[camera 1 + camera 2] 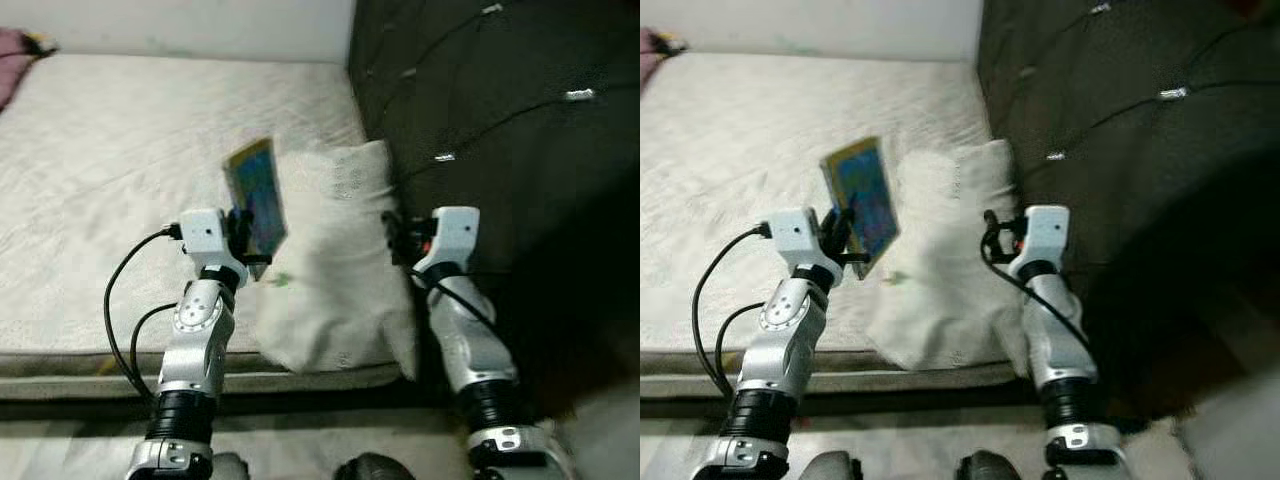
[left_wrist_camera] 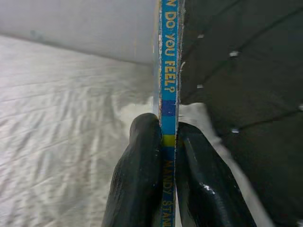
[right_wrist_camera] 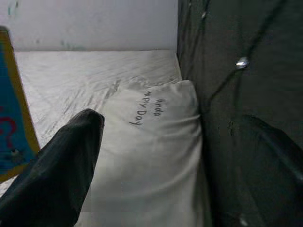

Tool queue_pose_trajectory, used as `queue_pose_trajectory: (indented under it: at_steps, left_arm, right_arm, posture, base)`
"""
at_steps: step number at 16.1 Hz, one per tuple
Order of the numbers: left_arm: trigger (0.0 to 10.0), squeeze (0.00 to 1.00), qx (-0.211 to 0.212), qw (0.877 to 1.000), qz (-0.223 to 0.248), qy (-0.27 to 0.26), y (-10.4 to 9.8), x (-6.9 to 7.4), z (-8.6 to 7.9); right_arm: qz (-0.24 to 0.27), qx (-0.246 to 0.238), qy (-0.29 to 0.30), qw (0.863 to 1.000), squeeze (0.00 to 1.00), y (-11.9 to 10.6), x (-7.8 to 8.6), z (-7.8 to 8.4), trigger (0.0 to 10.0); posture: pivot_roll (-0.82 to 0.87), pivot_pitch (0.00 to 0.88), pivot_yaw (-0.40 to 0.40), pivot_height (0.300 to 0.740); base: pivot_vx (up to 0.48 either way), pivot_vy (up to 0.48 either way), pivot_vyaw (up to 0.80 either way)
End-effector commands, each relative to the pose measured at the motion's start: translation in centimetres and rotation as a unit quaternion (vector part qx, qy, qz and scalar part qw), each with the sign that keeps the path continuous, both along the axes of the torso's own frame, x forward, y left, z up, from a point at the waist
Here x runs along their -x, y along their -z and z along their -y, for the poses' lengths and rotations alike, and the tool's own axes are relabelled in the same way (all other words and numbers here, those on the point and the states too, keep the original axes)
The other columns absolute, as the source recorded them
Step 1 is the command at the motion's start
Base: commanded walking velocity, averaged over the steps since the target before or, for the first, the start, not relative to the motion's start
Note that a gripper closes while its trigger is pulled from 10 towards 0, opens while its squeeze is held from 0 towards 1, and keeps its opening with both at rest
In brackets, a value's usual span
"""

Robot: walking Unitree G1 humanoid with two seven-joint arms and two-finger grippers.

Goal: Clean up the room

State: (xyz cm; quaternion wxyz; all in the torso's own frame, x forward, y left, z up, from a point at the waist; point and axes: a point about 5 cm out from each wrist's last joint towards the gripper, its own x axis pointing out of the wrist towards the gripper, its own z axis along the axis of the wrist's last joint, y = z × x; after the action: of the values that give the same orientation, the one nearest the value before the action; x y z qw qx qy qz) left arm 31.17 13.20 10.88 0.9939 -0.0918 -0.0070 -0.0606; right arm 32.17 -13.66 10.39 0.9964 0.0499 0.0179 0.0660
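Left end effector (image 2: 163, 156) is clenched on a thin blue book (image 1: 257, 197), fingers (image 2: 137, 175) pinching it by the spine edge, book upright & lifted over the bed (image 1: 110, 170), just left of the white pillow (image 1: 335, 260). Right end effector (image 3: 156, 161) hangs released above the pillow, near the dark headboard (image 1: 500, 110) on the right.

Judgement: step = carry book off bed to wherever books go. Grip is low & narrow, so book may pivot; keep wrist level, move slow, no fast turns w/ torso. Keep right arm clear of the pillow.
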Motion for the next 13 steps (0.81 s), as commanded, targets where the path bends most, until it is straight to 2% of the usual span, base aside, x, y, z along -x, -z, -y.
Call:
queue_pose_trajectory:
  at_steps: [1,6,13]
  left_arm:
    - [10.0,0.0,0.0,0.999,0.039,-0.005,-1.58,-0.3,-0.75]
    - [10.0,0.0,0.007,0.999,0.046,0.003,-1.69,-0.16,-0.73]
    - [10.0,0.0,0.011,0.999,0.049,0.009,-1.75,-0.19,-0.68]
  right_arm:
    - [0.008,-0.004,-0.011,1.0,0.0,-0.49,-0.22,-0.6,10.0]
    - [0.005,-0.003,-0.013,1.0,0.0,-0.36,-0.21,-0.59,10.0]
    - [0.006,-0.001,-0.014,1.0,0.0,-0.4,-0.33,-0.57,10.0]
  posture:
    - [0.01,0.0,-0.042,0.74]
    - [0.01,0.0,-0.041,0.74]
    - [0.01,0.0,-0.044,0.74]
  base:
    - [0.0,0.0,0.0]
    - [0.0,0.0,0.0]
    - [0.281,0.0,0.0]
